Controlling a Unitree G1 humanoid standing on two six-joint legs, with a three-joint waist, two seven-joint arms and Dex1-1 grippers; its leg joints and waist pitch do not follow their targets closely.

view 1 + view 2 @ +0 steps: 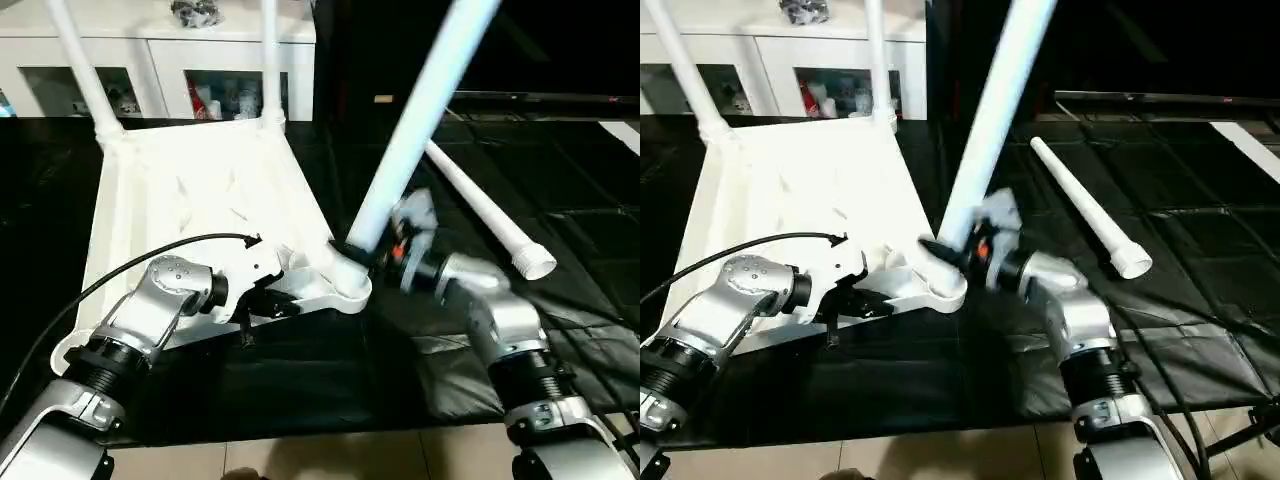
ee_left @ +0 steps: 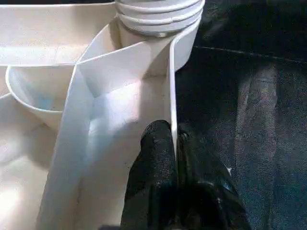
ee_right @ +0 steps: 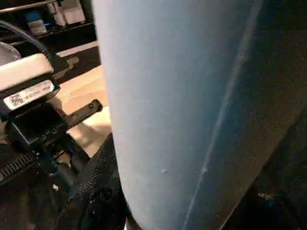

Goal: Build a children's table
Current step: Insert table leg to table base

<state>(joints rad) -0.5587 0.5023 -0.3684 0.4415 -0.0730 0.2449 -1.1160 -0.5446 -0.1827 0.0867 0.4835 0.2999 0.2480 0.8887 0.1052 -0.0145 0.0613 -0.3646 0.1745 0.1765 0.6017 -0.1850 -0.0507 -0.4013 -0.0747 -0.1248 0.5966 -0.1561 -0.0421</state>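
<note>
Black mat (image 1: 300, 390); left claw (image 2: 175, 158) pinches tabletop (image 1: 190, 200) rim (upturned); right claw (image 1: 375, 255) grips leg (image 1: 420, 110).

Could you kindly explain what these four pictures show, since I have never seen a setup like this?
Two pictures come from a humanoid robot's head, looking down over its silver arms; two come from cameras on its wrists. An upturned white tabletop lies on a black mat, with two legs already standing at its far corners. The left gripper pinches the tabletop's thin rim, steadying it. The right gripper clasps a third leg at the near corner socket. A fourth leg lies loose on the mat. A glass-door cabinet stands behind.
</note>
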